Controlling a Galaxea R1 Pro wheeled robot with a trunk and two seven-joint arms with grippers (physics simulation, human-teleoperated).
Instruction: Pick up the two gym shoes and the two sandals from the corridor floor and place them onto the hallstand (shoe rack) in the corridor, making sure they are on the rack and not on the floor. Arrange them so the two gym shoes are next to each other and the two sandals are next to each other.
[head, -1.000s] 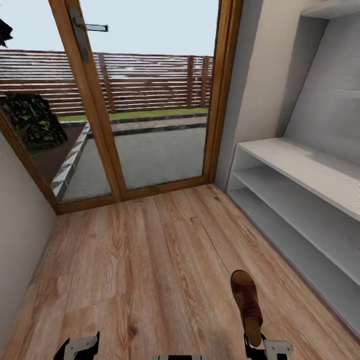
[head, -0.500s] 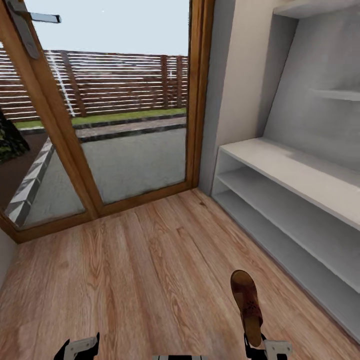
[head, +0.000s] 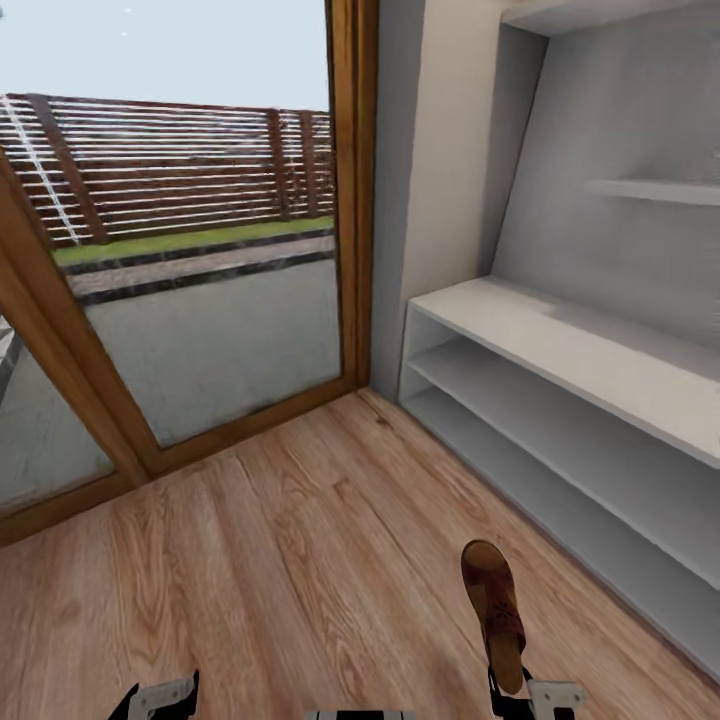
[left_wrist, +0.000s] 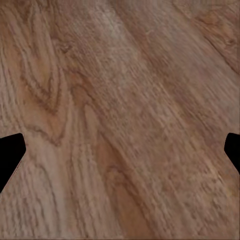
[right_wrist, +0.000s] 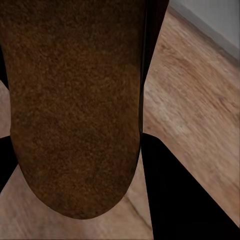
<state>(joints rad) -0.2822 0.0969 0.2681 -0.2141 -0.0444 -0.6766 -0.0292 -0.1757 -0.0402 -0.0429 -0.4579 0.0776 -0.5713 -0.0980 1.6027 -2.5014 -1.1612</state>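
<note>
While R fingers (right_wrist: 75, 150) clamp sandal (head: 493, 610), hallstand (head: 560, 340) near.

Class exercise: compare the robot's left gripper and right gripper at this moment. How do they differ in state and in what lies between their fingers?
The right gripper is shut on a brown sandal, while the left gripper is open and holds nothing. Between the right gripper's fingers the sandal's sole blocks most of the floor; between the left gripper's spread fingers lies bare wooden corridor floor. Both sit low at the head view's bottom edge, above the floor.
</note>
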